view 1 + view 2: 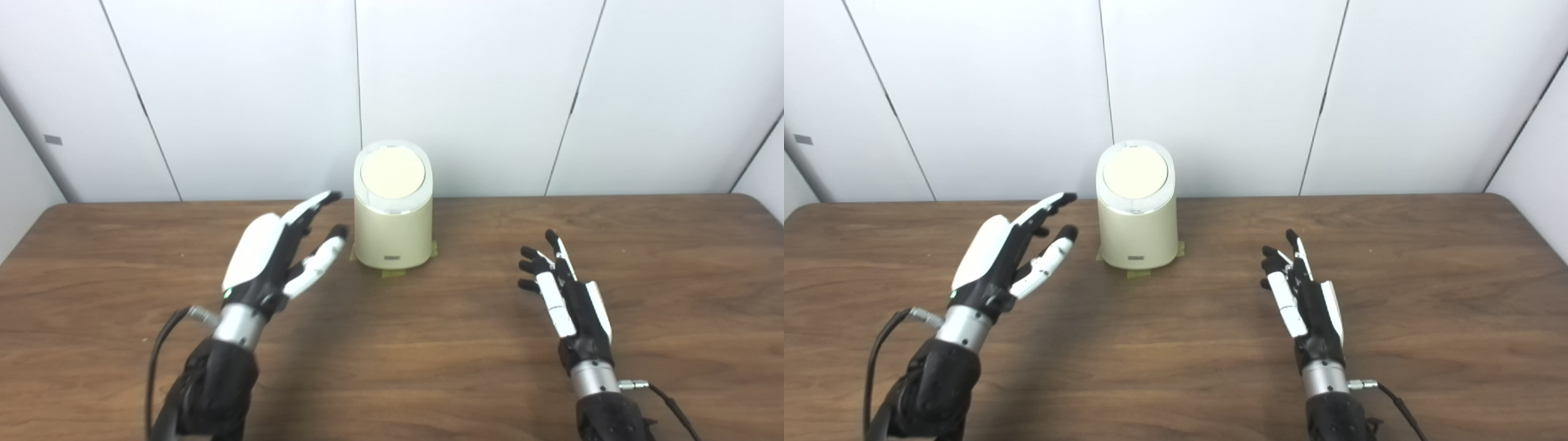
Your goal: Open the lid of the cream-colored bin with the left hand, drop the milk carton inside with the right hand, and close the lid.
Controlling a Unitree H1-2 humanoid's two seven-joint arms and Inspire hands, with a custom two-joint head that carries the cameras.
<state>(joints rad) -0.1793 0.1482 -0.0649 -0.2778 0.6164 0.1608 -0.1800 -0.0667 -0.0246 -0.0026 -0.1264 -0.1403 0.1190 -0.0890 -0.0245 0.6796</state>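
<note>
Cream-colored bin [392,226], lid [392,173] closed: left hand [275,251] hovering released just beside it, nearer than the empty, spread right hand [566,288]; no carton showing.

No text, brand or number can be read anywhere. The round cream-coloured plastic bin [392,233] at the far middle of the table carries a small dark label [392,258] low on its near side, too small to read.

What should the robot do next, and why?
Probably reach the left hand toward the bin's lid: the lid is shut, that open hand is beside the bin, and the right hand is open. No carton shows.
</note>
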